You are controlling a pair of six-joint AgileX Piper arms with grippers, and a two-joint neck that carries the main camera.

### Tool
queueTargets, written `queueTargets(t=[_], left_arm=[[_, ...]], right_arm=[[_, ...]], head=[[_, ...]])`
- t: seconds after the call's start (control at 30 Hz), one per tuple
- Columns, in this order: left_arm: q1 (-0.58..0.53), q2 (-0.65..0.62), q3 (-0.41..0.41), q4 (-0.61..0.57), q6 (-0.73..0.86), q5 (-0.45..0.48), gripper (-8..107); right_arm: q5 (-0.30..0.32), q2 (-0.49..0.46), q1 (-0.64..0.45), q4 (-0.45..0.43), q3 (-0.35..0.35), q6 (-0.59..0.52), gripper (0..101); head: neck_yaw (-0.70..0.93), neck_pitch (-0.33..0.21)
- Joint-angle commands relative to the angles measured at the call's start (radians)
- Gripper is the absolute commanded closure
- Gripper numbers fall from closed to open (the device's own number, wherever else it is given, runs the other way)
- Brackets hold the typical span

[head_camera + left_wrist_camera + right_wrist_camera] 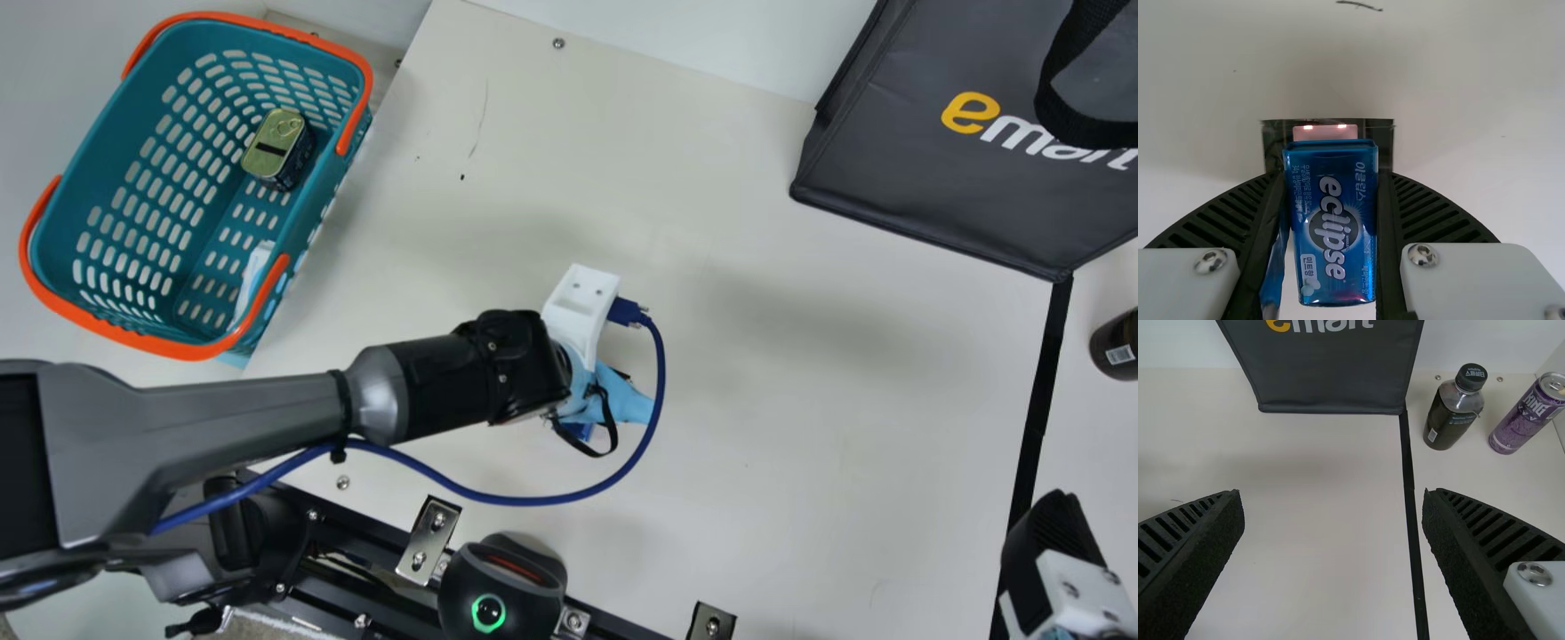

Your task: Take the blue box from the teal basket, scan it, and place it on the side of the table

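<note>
- One teal basket (191, 351), holding one tin (276, 147) and one white item (251, 284), half hidden behind its wall; I can't make that out.
- Right of the basket, toward the robot, one black device (487, 613), cut off.
- Farther right of the basket, the left gripper (582, 378), pinching one blue box (1331, 227) above the table; from the neck camera its fingertips are hidden.
- Well right of the basket: one dark bag (942, 178), cut off; the right gripper (1056, 533), spread wide; one bottle (1453, 410); one purple can (1528, 417).
</note>
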Motion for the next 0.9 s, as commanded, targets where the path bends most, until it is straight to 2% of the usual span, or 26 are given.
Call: queueTargets(t=[0.0,0.8,0.87], left_arm=[[-0.008,0.011,-0.020,0.007,-0.007,0.004,107],[-0.074,0.265,-0.381,0.054,-0.080,0.093,107],[-0.078,0.285,-0.406,0.055,-0.089,0.100,100]], right_arm=[[0.000,0.000,0.000,0.000,0.000,0.000,6],[0.000,0.000,0.000,0.000,0.000,0.000,6],[0.000,0.000,0.000,0.000,0.000,0.000,6]], head=[[0.002,-0.029],[0.002,-0.029],[0.002,-0.029]])
